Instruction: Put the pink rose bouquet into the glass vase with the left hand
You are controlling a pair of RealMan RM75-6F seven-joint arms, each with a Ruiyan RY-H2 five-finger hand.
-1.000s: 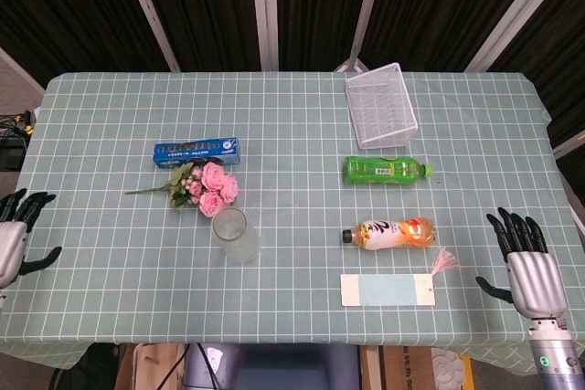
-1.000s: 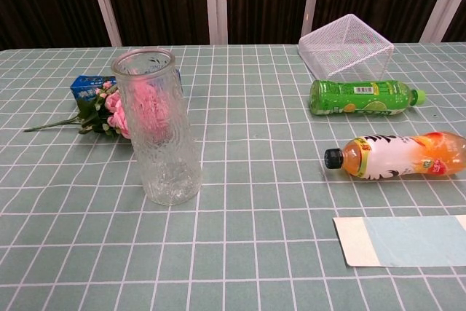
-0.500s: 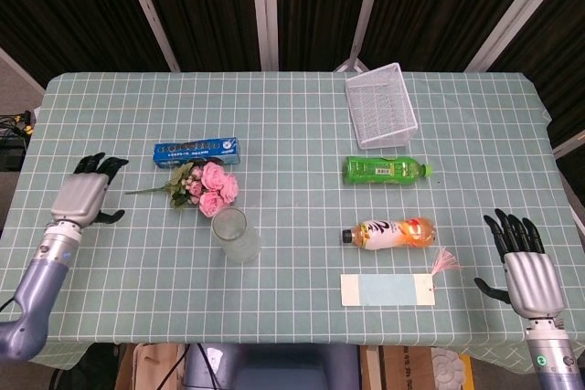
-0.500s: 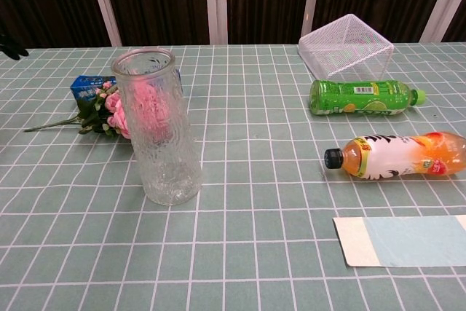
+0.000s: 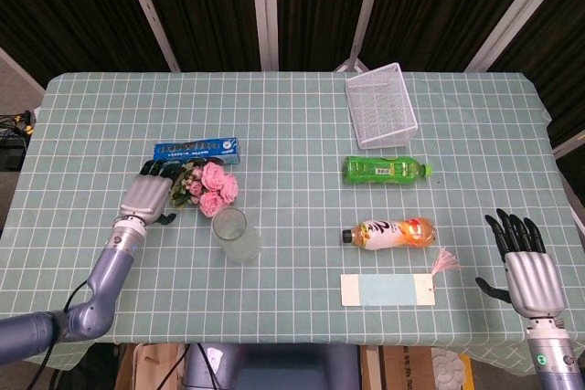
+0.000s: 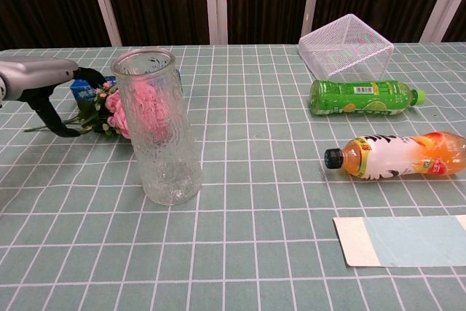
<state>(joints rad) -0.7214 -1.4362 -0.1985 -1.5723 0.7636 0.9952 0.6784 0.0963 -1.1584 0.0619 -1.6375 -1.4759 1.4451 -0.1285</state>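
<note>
Nearest the robot, a pale blue card with a pink tassel lies flat at the front of the surface, which wears a green checked cloth. At about four o'clock the right hand hovers above the front right corner, fingers spread apart, holding nothing.

Next up, the glass vase stands upright at roughly seven o'clock from the middle of the surface. It is clear, patterned glass with an open round mouth, and pink blooms show through its wall in the chest view. To its right, well apart, an orange drink bottle lies on its side with its black cap pointing left.

Just behind the vase, here is the pink rose bouquet: a small cluster of pale pink roses with green leaves, lying flat, a thin green stem trailing out toward nine o'clock. The left hand is over that stem end, fingers spread and reaching over the leaves, thumb curved underneath in the chest view. Whether it is touching the stem I cannot tell; nothing looks gripped.

Just beyond the flowers, a blue box lies lengthwise. Farther right, a green bottle rests on its side, and at the far one o'clock sits a white wire basket.
</note>
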